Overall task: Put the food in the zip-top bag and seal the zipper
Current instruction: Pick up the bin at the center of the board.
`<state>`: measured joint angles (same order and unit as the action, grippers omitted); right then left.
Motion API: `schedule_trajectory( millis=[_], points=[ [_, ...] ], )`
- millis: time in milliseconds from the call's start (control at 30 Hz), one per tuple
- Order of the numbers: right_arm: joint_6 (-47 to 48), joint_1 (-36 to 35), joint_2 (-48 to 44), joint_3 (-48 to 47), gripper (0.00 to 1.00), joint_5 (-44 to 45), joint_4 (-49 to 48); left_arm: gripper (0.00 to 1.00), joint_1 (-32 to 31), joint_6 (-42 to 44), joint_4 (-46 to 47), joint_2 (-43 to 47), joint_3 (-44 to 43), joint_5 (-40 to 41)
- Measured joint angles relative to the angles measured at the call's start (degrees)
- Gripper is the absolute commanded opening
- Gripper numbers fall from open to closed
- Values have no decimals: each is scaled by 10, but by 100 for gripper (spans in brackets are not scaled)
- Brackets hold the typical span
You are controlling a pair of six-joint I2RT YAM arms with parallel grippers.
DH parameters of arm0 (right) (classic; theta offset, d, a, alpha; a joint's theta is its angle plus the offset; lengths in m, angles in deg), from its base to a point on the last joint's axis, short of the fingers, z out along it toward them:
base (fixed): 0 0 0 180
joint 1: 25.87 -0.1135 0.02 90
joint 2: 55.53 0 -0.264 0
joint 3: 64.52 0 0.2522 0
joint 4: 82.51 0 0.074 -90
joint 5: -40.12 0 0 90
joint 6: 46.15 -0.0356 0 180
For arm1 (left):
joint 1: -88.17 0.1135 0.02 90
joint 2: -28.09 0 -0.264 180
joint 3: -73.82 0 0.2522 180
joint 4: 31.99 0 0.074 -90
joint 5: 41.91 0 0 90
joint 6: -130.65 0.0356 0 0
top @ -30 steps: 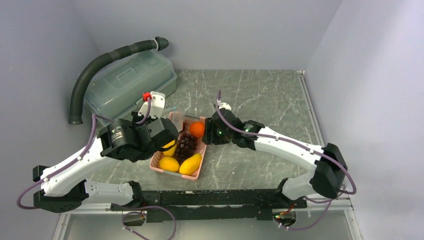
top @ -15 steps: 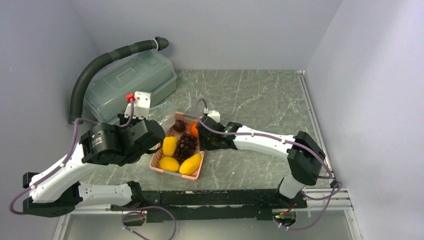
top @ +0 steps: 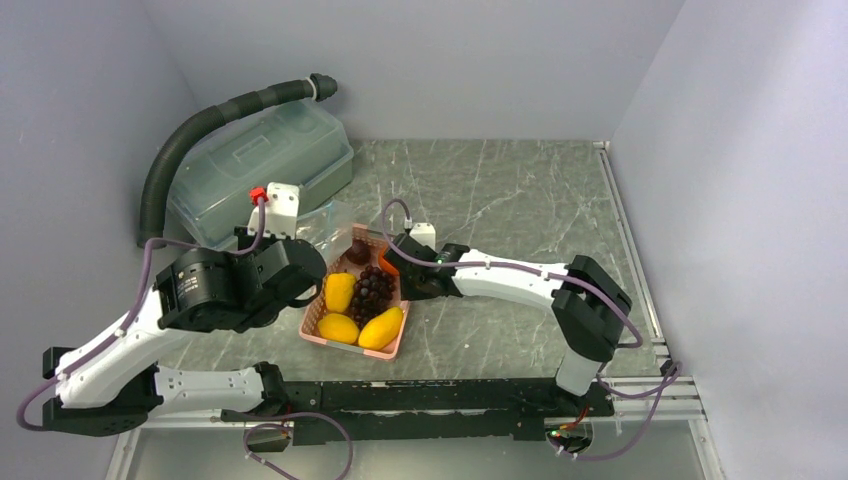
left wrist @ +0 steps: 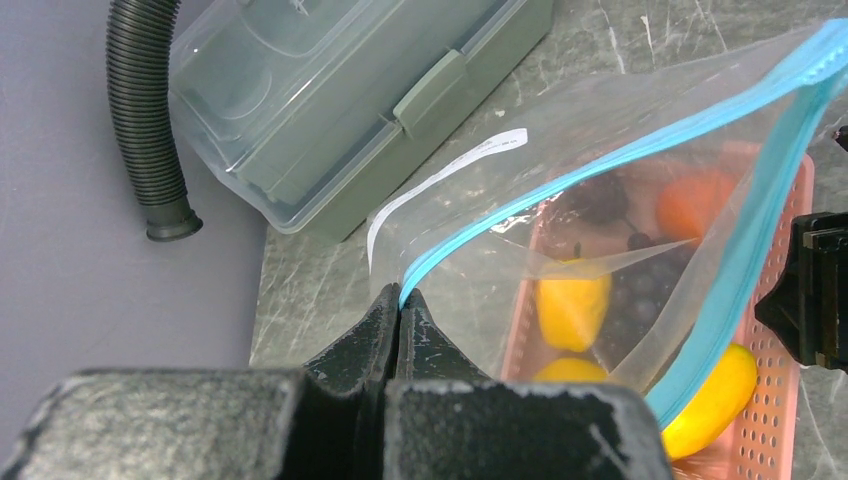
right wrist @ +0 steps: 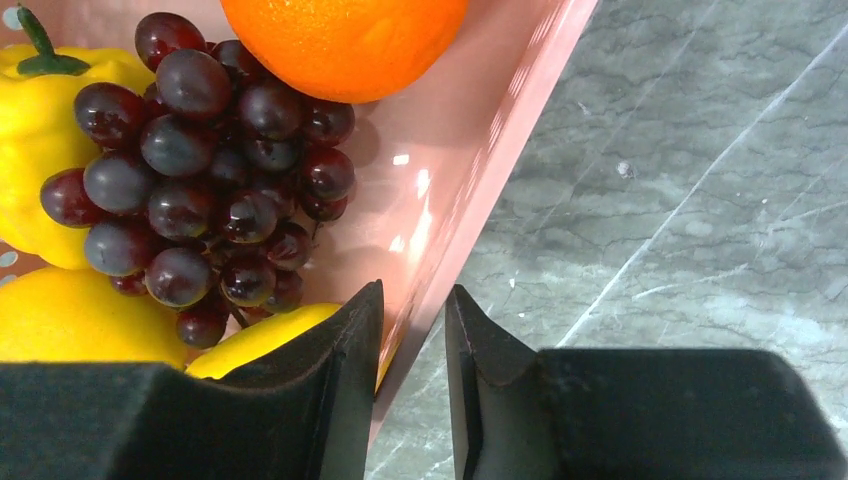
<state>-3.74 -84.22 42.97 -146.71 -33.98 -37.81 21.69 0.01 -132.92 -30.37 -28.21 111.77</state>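
My left gripper is shut on the teal zipper at one end of the clear zip-top bag, which hangs open over the pink basket. The food lies in the basket: an orange, a grape bunch, yellow mangoes and a dark round fruit. My right gripper straddles the basket's right wall, one finger inside and one outside. Its jaws are narrow but open, with a gap still showing.
A green-grey lidded box and a black ribbed hose lie at the back left, close behind the bag. Grey walls enclose the marble table on three sides.
My right gripper has dropped from beside the orange onto the basket's right wall, and its jaws have narrowed. My left arm drew back to the left with the bag and then stayed still.
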Motion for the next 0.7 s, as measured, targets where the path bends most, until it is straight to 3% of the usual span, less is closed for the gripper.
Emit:
schedule_trajectory(
  millis=[133,267,700],
  points=[
    [-2,0,2,-2,18,8,2,0,0,9,10,5,2,0],
    [-9,0,5,-11,0,29,8,0,0,10,13,6,3,0],
    [38,40,-2,-10,0,34,30,0,0,10,23,5,10,-4]
  ],
)
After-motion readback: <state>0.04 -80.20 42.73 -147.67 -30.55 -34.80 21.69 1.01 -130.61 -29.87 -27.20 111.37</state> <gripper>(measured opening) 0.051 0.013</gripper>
